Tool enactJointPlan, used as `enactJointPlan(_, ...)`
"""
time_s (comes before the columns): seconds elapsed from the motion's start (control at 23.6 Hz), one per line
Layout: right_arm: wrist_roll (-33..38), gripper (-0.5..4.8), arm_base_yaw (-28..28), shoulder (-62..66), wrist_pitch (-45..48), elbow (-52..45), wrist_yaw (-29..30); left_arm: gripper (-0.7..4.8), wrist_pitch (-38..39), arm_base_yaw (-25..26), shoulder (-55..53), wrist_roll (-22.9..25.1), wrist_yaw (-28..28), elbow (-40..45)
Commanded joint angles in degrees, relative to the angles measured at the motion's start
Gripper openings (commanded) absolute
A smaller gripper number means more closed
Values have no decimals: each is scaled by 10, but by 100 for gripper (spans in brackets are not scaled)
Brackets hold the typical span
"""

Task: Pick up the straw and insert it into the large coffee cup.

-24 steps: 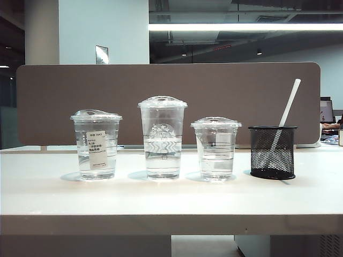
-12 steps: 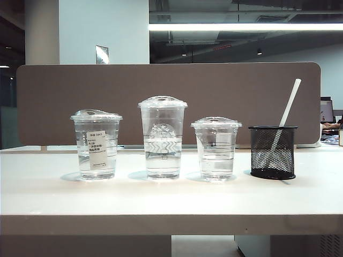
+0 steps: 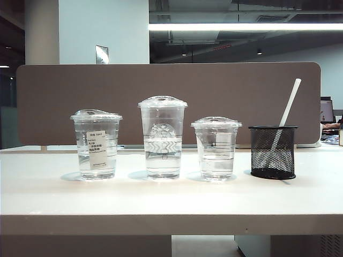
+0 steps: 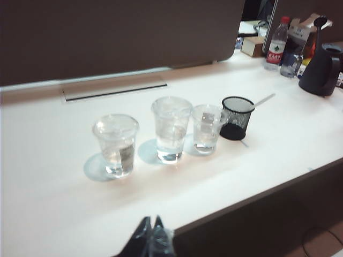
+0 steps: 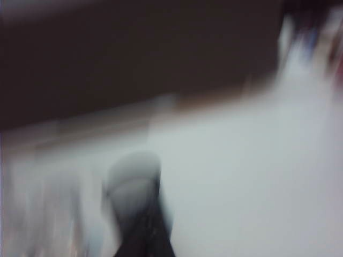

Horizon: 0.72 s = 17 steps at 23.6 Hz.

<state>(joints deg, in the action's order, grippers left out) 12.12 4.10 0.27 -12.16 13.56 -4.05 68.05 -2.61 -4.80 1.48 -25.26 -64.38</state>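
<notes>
The white straw (image 3: 288, 104) leans in a black mesh holder (image 3: 273, 152) at the right end of the row. The large coffee cup (image 3: 162, 139), tallest, with a domed lid and part full of water, stands in the middle. In the left wrist view the straw (image 4: 263, 99) pokes out of the holder (image 4: 236, 118), to the right of the large cup (image 4: 171, 128). My left gripper (image 4: 151, 218) hangs near the table's front edge, well short of the cups, tips together and empty. The right wrist view is heavily blurred; my right gripper (image 5: 144, 238) is a dark shut shape. Neither gripper shows in the exterior view.
A labelled clear cup (image 3: 96, 144) stands left of the large cup and a shorter clear cup (image 3: 216, 149) to its right, all on the white table (image 3: 171, 198). A brown divider panel (image 3: 161, 80) runs behind. A water bottle (image 4: 277, 45) and a black jug (image 4: 320, 69) sit far right.
</notes>
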Motion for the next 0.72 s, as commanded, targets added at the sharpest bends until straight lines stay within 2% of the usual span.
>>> enactJointPlan(0.04,-170,-6,0,15,71,158,-112,-4,-19,1,-1,0,14,-1)
enactJointPlan(0.13,-271,-5,0,62,123,250,-162,-4,-21,1,-1,0,29,-1)
enactJointPlan(0.17,-294,-6,0,83,137,280,-182,-4,-21,1,-1,0,35,-1)
enactJointPlan(0.25,-316,-6,1,148,140,359,-182,-4,-21,0,-1,0,50,-1)
enactJointPlan(0.34,-392,-6,1,221,143,424,-157,-4,-21,1,-1,0,50,-1)
enactJointPlan(0.38,-475,-6,1,278,136,471,-116,-4,-22,1,-1,0,46,-1)
enactJointPlan(0.42,-492,-6,0,303,134,491,-101,-4,-22,1,-1,0,47,-1)
enactJointPlan(0.59,-414,-5,0,457,110,590,-48,-4,-21,0,-1,3,49,-1)
enactJointPlan(0.68,-384,-5,-5,521,110,595,21,-5,-21,0,-1,14,49,-1)
enactJointPlan(0.72,-346,-5,-21,567,111,595,80,-5,-22,0,-1,16,50,-1)
